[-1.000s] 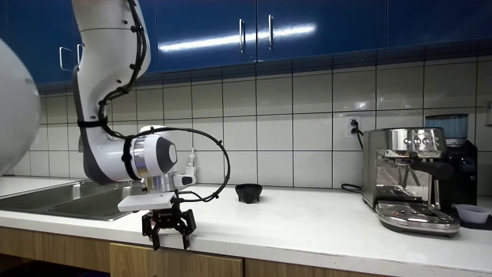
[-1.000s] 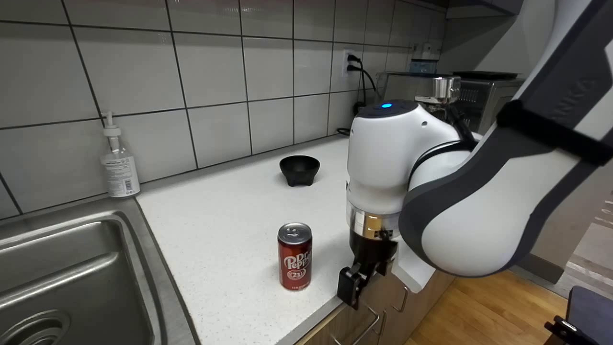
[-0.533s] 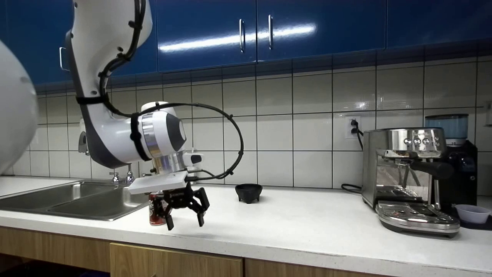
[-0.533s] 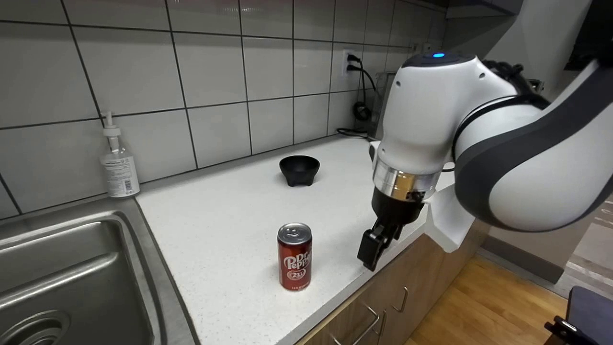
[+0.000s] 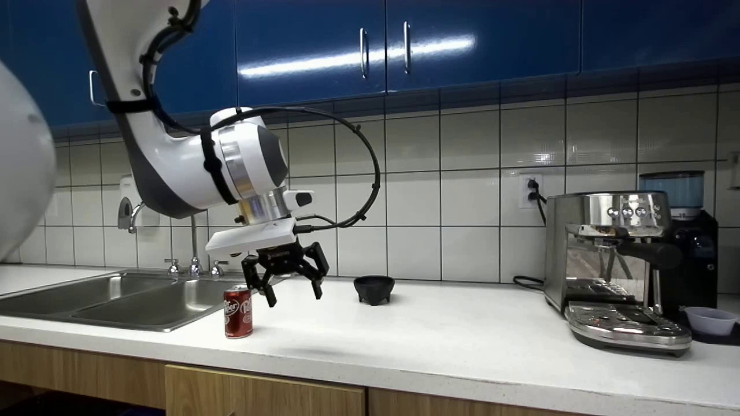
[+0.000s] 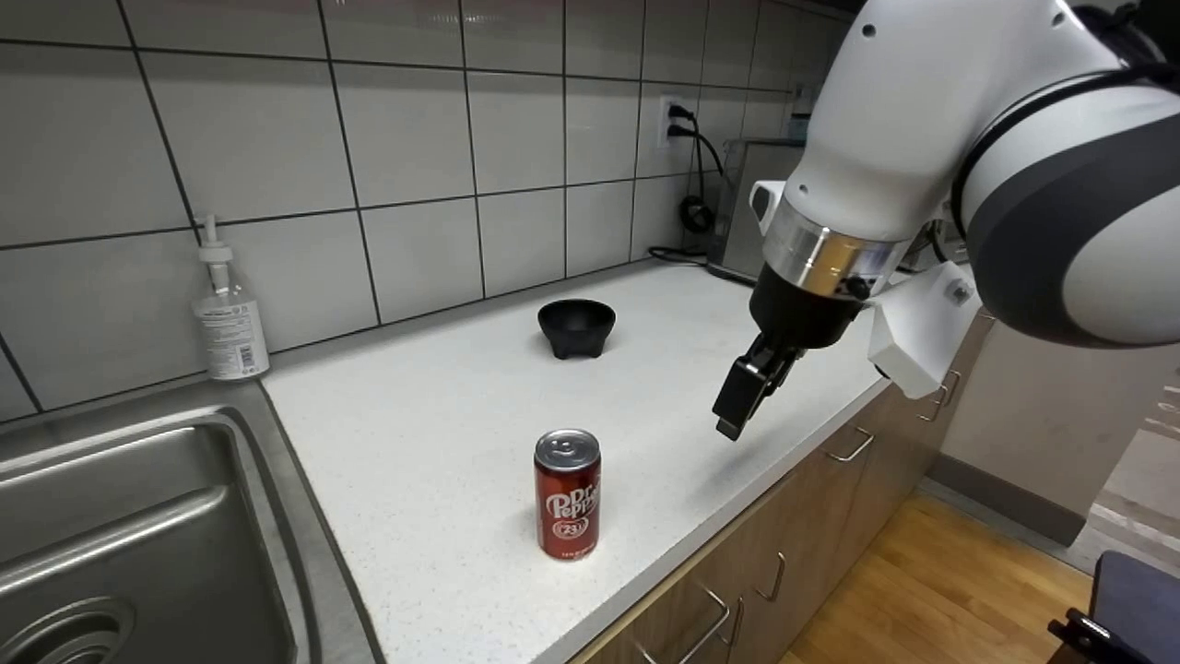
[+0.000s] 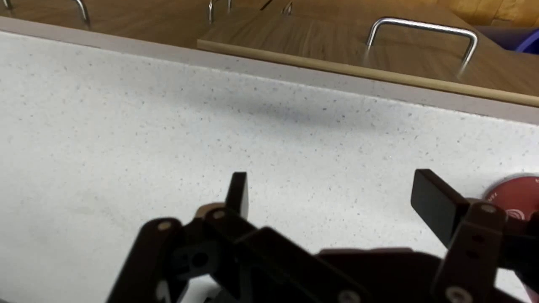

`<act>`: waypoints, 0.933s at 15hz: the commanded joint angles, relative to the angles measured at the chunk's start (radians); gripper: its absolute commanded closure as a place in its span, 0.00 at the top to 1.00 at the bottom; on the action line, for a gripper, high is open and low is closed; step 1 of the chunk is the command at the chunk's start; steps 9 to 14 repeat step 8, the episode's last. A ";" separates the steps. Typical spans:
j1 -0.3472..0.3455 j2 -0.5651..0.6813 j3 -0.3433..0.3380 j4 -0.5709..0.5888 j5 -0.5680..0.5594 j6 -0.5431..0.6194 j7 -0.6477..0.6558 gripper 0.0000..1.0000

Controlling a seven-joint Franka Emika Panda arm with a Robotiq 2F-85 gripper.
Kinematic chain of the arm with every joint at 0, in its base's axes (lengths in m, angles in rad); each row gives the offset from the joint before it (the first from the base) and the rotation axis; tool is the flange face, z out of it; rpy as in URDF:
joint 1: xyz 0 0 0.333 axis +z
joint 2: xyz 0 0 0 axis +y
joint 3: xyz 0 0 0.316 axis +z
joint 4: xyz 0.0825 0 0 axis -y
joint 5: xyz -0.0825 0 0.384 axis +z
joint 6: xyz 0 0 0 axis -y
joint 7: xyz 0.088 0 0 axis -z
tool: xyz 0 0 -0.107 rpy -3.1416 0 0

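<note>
While wide open and empty above the table (image 5: 439, 332), best level the end effector (image 5: 294, 299) before any lowering, given its clear tilt. Find the can (image 5: 238, 312) upright near the table's front edge, between the end effector and the sink (image 6: 300, 516), apart from both fingers (image 7: 438, 206). If closing on it, probably shift over its top first, come straight down, set a finger at each flank, and only then squeeze, lightly, since likely to dent. Avoid any low sideways sweep, liable to tip it.

Beware, in an exterior view, of a finger seemingly all but touching the top of the can (image 5: 237, 315). Trust instead the plain gap in an exterior view between the can (image 6: 567, 498) and the end effector (image 6: 728, 430). From the wrist view, get only a red part of the can (image 7: 516, 194) at the right border, partly behind a finger. Beyond, towards the back edge, see the bowl (image 6: 577, 327) in both exterior views, well apart from the can. At the sink's corner by the back edge, make out the soap bottle (image 6: 230, 323) in an exterior view; behind the sink, the taps (image 5: 195, 267), likewise in an exterior view. Farthest, along the back edge, find the coffee machine (image 5: 613, 248) with its front showing in an exterior view, but little more than its side panel (image 6: 761, 164) in an exterior view.
</note>
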 commanded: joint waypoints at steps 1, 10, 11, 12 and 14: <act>0.000 -0.015 0.000 -0.002 0.000 -0.004 0.000 1.00; 0.000 -0.033 -0.001 -0.011 0.000 -0.010 0.002 1.00; 0.000 -0.033 -0.001 -0.011 0.000 -0.010 0.002 1.00; 0.000 -0.033 -0.001 -0.011 0.000 -0.010 0.002 1.00; 0.000 -0.033 -0.001 -0.011 0.000 -0.010 0.002 1.00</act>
